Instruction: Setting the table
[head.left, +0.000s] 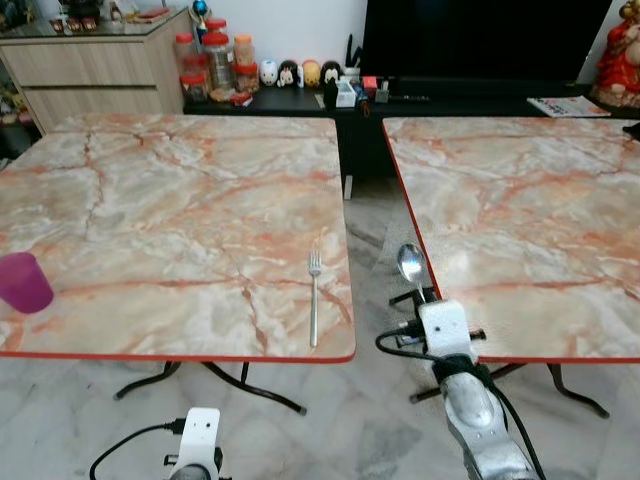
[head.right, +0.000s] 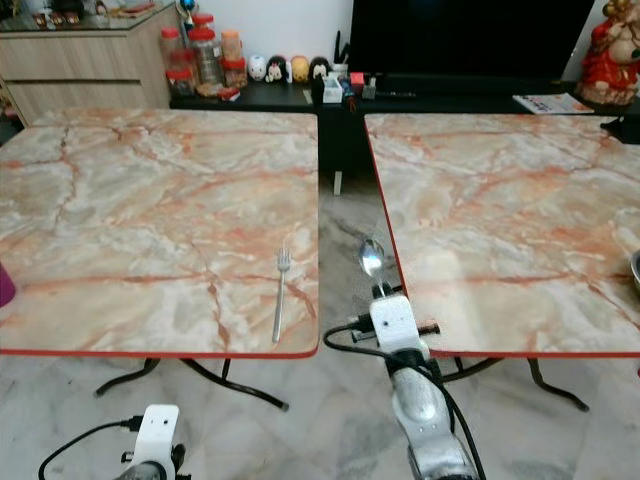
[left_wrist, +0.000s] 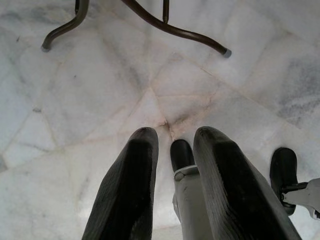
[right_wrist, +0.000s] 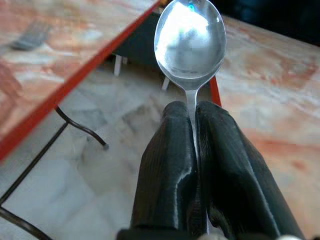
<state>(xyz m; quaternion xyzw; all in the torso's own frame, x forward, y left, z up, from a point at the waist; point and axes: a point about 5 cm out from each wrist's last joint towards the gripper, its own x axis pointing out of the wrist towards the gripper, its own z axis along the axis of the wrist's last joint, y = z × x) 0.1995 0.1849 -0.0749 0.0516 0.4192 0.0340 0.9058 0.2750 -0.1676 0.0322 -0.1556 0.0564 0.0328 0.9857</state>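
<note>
A: Entry, left side first. What stood on the left counter (head.left: 180, 200)?

B: A purple cup (head.left: 22, 282) sat near its left edge. A fork (head.left: 314, 297) lay flat near the front right corner, tines pointing away from the robot, handle toward the red front rim.

A: Left end effector (left_wrist: 172, 150)?

B: It hung low over the marble floor (left_wrist: 75, 100), below the counter's front edge, fingers (left_wrist: 130, 185) parted with a gap between them and nothing held. The counter's dark metal legs (left_wrist: 175, 31) were visible beyond it.

A: And the right?

B: The right end effector (right_wrist: 194, 120) was raised in the gap between the two counters, just beside the red left edge of the right counter (head.left: 520, 220). Its fingers were clamped together on the handle of a spoon (head.left: 411, 263), bowl standing above the fingertips, pointing away from the robot.

A: Background?

B: Jars (head.left: 218, 62) and small figurines (head.left: 300, 72) stood on a dark low shelf (head.left: 300, 100) behind the counters.
</note>
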